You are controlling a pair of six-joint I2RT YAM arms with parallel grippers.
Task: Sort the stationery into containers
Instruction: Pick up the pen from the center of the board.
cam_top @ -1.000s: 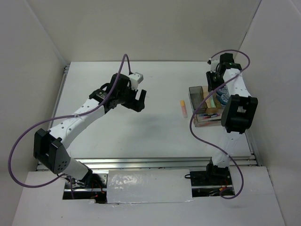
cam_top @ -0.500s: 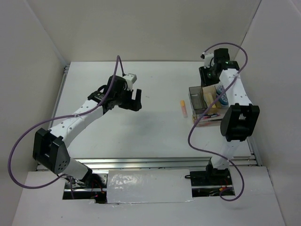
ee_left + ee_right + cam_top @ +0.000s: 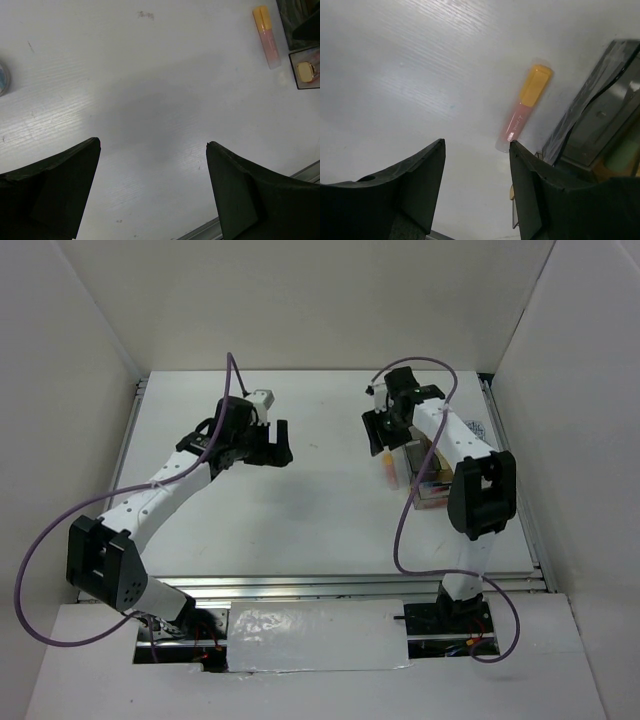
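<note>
Right wrist view: the right hand, part-open and empty, has yet to straddle the orange highlighter squarely, clear of the container wall.

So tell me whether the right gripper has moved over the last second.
Yes. The right gripper has swung left, off the container and over to the orange highlighter lying on the table, which has stayed put.

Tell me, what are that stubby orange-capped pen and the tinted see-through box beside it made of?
The stubby orange-capped pink highlighter looks like plastic: opaque cap, glossy, slightly translucent barrel. The clear brownish compartment box seems thin hard plastic too: shiny tinted walls you can see through.
</note>
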